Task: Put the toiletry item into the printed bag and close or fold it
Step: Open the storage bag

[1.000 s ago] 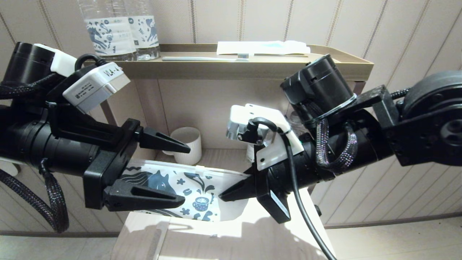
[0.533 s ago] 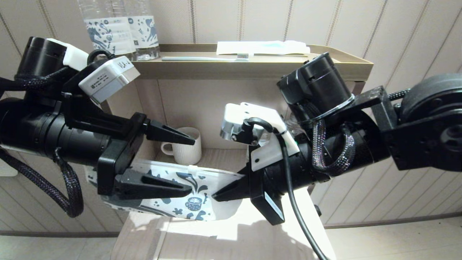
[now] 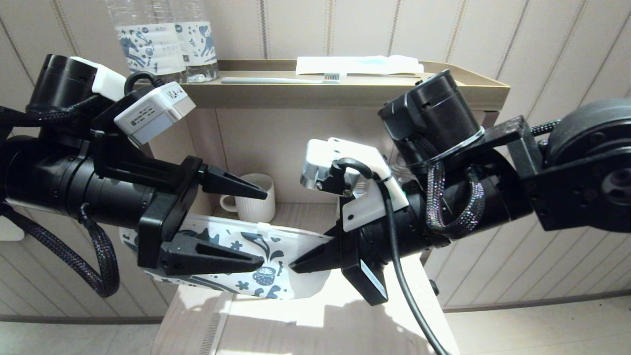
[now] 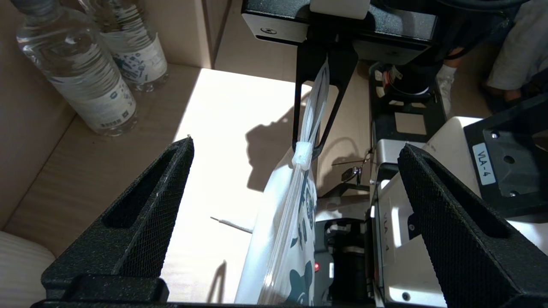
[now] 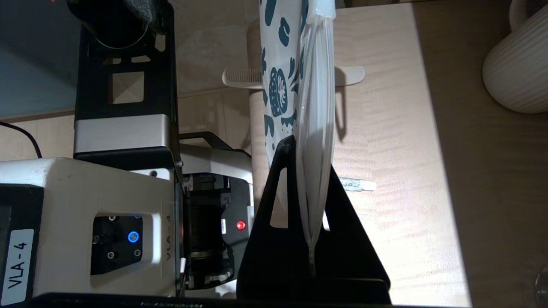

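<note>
Bag (image 3: 256,246) w/ blue horse print hangs above bench (image 3: 335,315), pinched at one end by right hand (image 3: 298,266); left hand (image 3: 261,227) open wide around it.

The light wood surface (image 3: 315,325) carries a ribbed white mug (image 3: 256,197) at its back, a comb (image 5: 244,78) near the front edge, and a small white tube (image 5: 357,184) in the sunlit middle. The tan shelf (image 3: 345,91) above carries two labelled water bottles (image 3: 162,44), a toothbrush (image 3: 281,80) and a white packet (image 3: 360,64).
</note>
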Robot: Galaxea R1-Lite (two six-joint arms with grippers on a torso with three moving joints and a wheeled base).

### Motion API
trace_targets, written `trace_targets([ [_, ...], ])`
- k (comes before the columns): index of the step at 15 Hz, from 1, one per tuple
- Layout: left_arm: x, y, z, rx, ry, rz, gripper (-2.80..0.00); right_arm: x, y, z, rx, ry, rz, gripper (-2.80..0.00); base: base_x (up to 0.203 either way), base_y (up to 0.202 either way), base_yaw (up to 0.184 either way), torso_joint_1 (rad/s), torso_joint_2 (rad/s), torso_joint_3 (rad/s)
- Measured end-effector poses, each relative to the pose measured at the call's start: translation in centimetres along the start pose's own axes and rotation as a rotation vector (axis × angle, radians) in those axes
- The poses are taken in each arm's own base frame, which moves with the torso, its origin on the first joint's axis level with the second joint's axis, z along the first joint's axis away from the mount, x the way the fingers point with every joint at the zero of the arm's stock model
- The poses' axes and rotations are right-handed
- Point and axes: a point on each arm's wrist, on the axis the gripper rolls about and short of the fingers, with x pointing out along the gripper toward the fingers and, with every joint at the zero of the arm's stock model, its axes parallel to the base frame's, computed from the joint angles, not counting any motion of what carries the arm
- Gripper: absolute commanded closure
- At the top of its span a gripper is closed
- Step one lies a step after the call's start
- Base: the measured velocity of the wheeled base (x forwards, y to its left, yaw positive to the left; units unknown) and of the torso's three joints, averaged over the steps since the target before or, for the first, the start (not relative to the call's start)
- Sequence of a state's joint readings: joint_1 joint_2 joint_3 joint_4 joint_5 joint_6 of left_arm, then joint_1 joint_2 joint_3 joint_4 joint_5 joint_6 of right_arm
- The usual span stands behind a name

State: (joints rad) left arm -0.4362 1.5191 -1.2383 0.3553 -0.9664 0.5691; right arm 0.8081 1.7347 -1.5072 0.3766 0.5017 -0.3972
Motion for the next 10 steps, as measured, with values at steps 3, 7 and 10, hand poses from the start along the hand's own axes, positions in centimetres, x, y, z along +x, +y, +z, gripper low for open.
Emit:
trace_targets([
  [3,-0.01,0.03,0.11,0.001,-0.001,0.002,-2.8,0.14,-0.08,-0.01,0.002,0.002,0.0,0.0,0.0,0.0,0.0,0.0,0.0,0.0],
  [7,0.1,0.04,-0.05,-0.002,0.004,0.001,-2.8,0.29,-0.21,-0.1,0.005,0.005,-0.001,0.0,0.0,0.0,0.0,0.0,0.0,0.0],
  [10,0.21,0.12,-0.22,-0.011,0.013,0.006,-2.8,0.34,-0.26,-0.06,0.004,0.005,-0.001,0.0,0.0,0.0,0.0,0.0,0.0,0.0],
])
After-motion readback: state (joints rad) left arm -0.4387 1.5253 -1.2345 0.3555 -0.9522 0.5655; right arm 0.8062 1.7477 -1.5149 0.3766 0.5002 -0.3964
